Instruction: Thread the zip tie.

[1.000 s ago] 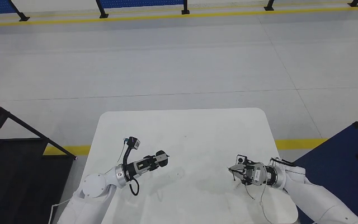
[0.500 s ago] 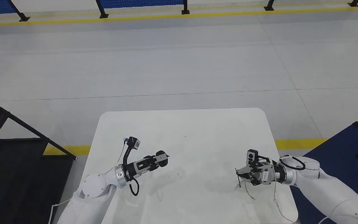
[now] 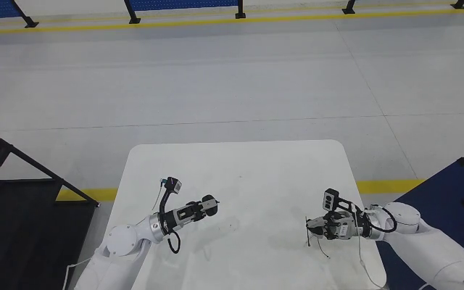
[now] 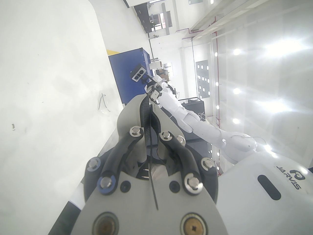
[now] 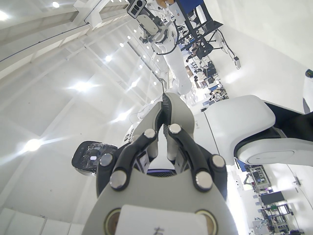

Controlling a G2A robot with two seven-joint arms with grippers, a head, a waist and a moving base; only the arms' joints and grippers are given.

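Two zip ties, two arms, one table

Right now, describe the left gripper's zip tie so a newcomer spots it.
Over the white table, find the left gripper. Its shut fingers pinch a thin black plastic zip tie, held up unlike the loose black strands on the tabletop.

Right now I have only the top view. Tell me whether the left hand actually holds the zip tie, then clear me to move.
Observer: It does. The left wrist view shows the left hand shut on the zip tie, a thin black strip running back through its grip.
Operator: Now check the other one.
Observer: The right wrist view shows the right hand shut as well, with a thin black tip poking out past its end. I cannot tell whether it belongs to the same tie.
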